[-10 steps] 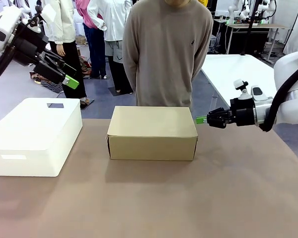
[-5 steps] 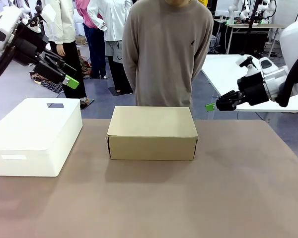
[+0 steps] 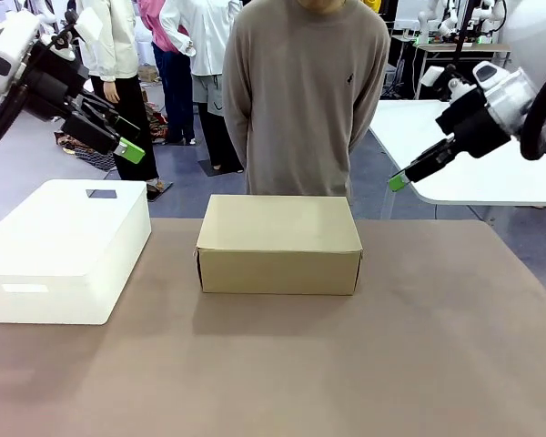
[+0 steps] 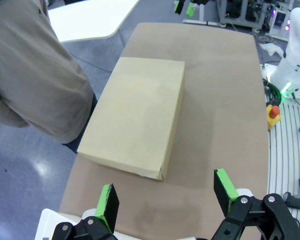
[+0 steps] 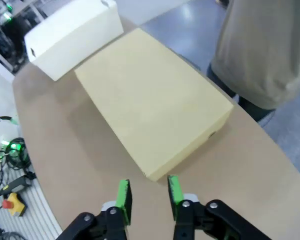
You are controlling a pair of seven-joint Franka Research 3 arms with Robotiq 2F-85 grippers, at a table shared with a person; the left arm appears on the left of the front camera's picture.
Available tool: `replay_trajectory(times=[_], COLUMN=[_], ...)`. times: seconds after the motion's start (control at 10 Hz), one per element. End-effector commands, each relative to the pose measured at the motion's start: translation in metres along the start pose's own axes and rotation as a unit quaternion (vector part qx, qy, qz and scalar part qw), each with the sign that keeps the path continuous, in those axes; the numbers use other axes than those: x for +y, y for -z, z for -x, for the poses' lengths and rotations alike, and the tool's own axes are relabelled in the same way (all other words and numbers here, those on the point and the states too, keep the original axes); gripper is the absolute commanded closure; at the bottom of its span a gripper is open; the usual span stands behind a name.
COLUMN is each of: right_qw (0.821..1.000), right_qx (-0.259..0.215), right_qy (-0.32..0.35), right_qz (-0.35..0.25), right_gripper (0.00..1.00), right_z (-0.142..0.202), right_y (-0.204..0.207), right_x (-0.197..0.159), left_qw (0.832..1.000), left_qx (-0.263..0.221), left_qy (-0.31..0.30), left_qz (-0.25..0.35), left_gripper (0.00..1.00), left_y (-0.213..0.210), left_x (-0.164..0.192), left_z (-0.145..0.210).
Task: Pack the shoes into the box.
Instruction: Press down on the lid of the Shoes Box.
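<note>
The plain brown cardboard shoebox (image 3: 279,242) sits closed mid-desk (image 3: 346,364), lid flat, beside a larger white rectangular box (image 3: 64,248). By the look of it, packing is finished. Left hand (image 4: 167,199) hangs wide open, empty; right hand (image 5: 147,192) narrowly parted, empty, raised clear.

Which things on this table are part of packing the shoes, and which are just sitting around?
Part of the job:
- brown cardboard box, lid closed, in the middle of the table
- left gripper, open, raised above the white box
- right gripper, fingers a little apart, raised off to the right of the brown box

Just sitting around:
- white box, on the table's left side
</note>
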State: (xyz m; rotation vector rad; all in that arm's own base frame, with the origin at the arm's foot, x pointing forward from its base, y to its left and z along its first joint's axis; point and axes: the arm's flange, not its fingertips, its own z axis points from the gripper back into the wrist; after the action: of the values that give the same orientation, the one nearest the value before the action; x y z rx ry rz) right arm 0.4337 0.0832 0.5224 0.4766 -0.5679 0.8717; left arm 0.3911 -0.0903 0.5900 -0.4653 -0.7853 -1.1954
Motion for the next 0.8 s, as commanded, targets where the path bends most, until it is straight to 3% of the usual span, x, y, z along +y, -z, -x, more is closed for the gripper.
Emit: replay_trajectory(times=[0.0, 0.1, 0.2, 0.6, 0.7], right_qw=[0.999, 0.999, 0.998, 0.997, 0.996], right_qx=[0.039, 0.051, 0.059, 0.08, 0.082], right_qy=[0.014, 0.017, 0.016, 0.015, 0.014], right_qz=[0.008, 0.007, 0.014, 0.017, 0.012], right_gripper=[0.0, 0.0, 0.0, 0.0, 0.0], right_z=[-0.008, -0.008, -0.008, -0.001, 0.001], right_y=[-0.009, -0.013, -0.017, -0.027, -0.027], right_x=[0.01, 0.014, 0.018, 0.032, 0.036], left_qw=[1.0, 1.0, 0.998, 0.994, 0.992], left_qx=[0.01, 0.019, 0.037, 0.062, 0.073], left_qy=[-0.013, -0.019, -0.028, -0.093, -0.099], left_qz=[-0.011, -0.013, -0.031, -0.012, -0.022], left_gripper=[0.0, 0.0, 0.13, 0.9, 1.0], left_y=[0.0, -0.001, 0.003, 0.036, 0.047], left_x=[-0.005, -0.01, -0.011, -0.003, 0.001], left_z=[-0.006, -0.01, -0.013, -0.039, -0.044])
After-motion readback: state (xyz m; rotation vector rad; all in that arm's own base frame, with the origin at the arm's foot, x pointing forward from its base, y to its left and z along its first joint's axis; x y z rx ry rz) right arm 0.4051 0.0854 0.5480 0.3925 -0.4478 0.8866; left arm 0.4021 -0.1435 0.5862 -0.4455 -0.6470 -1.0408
